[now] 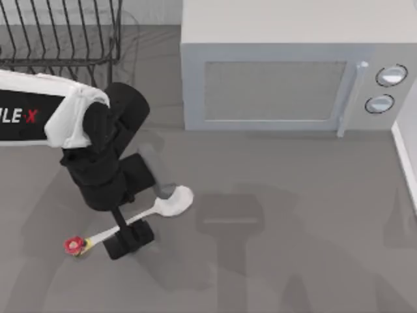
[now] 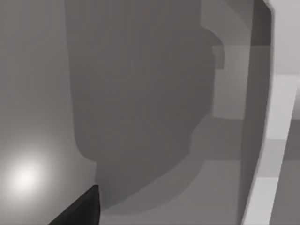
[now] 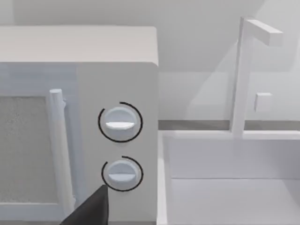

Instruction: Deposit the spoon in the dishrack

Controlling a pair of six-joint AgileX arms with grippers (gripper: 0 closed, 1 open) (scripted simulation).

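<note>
Top view: left claw (image 1: 124,229) lowered over the slim handle of the spoon (image 1: 171,203), one dark finger on each side of it; whether they pinch the handle cannot be told. Spoon lies flat on the grey tabletop (image 1: 293,248), left of centre, ornament toward the left edge. Dishrack (image 1: 62,32) stands at the far left corner, microwave (image 1: 287,65) beside it.

Left wrist view: tabletop, shadowed, with the spoon along the right side.

Right wrist view: microwave dials (image 3: 120,123); right claw state cannot be told.

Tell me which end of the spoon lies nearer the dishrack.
The bowl end of the spoon: it points right and slightly up the top view, while the flower-ornament end lies farther away. The left gripper sits over the handle.
</note>
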